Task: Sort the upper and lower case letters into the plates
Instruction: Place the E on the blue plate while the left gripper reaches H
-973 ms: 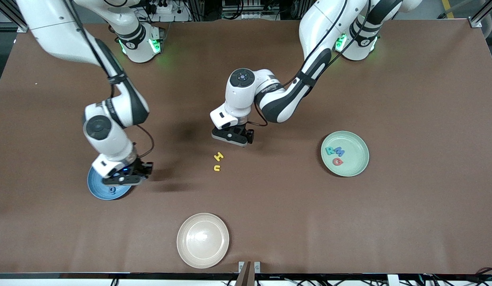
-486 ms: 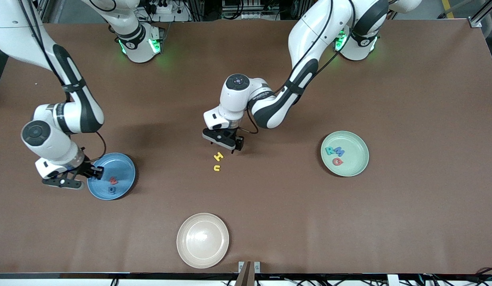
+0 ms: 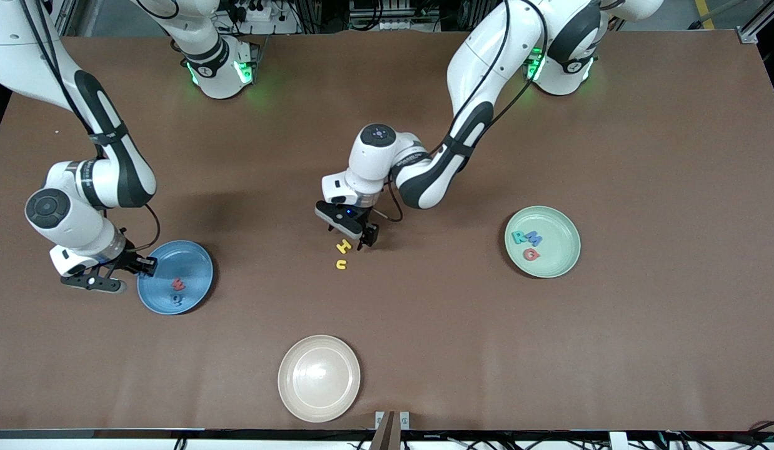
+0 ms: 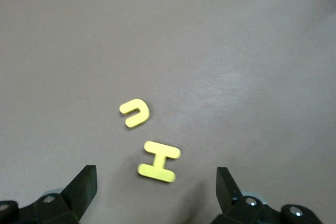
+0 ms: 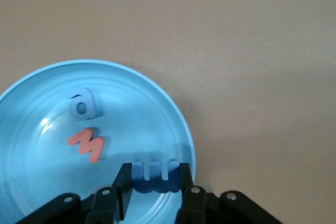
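- Left gripper (image 3: 351,232): jaws spread wide and empty, hanging low over the brown worktop (image 3: 424,325) near its middle; one finger (image 4: 79,190) shows at each side of the left wrist view.
- Yellow H (image 4: 159,161): lies flat on the worktop, in the gap between the open jaws and just ahead of the fingertips, about midway between the two fingers. In the front view, the yellow H (image 3: 343,245) sits just under the gripper.
- Long axis of the H: its two bars run roughly along the line from finger to finger, the crossbar roughly across it, all slightly skewed. Judged: the jaws may want a small turn, or a short advance, to close squarely on it.
- Yellow u (image 4: 135,113): just beside the H, farther out from the jaws; apart from it, though close enough to be nudged in a careless closing.
- Right gripper (image 5: 154,182): over the rim of the blue plate (image 5: 31,182); jaws nearly closed on a blue w (image 5: 152,174), pinched upright between them.
- Blue plate contents: a red w (image 5: 86,144) and a pale blue a (image 5: 81,104), lying ahead of the right jaws.
- Green plate (image 3: 565,225): toward the left arm's end of the worktop, well apart from the left jaws; holds R, M and G.
- Nearer arm for the H: the left, plainly.
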You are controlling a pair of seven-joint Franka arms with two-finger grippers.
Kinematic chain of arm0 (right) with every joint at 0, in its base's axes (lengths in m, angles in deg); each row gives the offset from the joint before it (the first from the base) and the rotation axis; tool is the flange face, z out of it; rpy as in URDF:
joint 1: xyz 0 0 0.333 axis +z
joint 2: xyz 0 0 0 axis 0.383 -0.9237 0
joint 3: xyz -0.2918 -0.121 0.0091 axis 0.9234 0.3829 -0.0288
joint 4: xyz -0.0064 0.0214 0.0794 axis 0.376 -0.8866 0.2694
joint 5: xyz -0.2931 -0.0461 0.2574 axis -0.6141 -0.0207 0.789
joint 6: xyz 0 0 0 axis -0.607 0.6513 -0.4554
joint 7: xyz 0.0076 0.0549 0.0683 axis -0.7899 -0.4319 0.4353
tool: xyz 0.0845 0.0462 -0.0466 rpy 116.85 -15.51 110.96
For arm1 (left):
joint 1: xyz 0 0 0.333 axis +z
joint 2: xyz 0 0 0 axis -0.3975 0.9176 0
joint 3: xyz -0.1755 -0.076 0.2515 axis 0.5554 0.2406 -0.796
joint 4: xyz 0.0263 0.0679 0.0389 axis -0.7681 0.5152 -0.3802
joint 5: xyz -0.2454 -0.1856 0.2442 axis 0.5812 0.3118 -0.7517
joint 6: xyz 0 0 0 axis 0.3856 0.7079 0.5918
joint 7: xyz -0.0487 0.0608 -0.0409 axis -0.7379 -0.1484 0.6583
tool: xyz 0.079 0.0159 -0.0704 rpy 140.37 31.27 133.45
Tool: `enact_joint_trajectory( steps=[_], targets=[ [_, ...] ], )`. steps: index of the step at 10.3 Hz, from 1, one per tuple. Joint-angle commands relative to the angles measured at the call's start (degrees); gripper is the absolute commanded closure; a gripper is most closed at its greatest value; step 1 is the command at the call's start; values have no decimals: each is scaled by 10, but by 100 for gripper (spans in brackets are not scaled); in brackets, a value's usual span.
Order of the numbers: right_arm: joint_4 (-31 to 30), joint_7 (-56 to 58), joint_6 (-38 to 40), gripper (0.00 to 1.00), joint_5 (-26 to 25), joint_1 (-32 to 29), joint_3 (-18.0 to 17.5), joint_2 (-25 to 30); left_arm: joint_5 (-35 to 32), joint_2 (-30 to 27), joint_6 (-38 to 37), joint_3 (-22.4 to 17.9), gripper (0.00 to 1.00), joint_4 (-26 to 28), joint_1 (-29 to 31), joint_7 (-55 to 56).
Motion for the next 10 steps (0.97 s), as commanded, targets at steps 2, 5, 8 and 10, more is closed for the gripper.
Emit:
enact_joint_trajectory(
  steps=[2,5,8,10],
  targets=[
    [-5,-5,3,17,-7,17,-5,0,-12,24,18,-11,4,-30,-11,-9],
    [-4,-2,4,0,-7,31,-6,0,-12,32,18,-11,31,-31,-10,-10],
    [11,-8,6,0,-4,52,-8,0,-12,33,18,-13,51,-31,-10,-9],
    [30,-9,6,0,-4,69,-8,-17,-12,33,18,-13,65,-31,-10,-8]
  ],
)
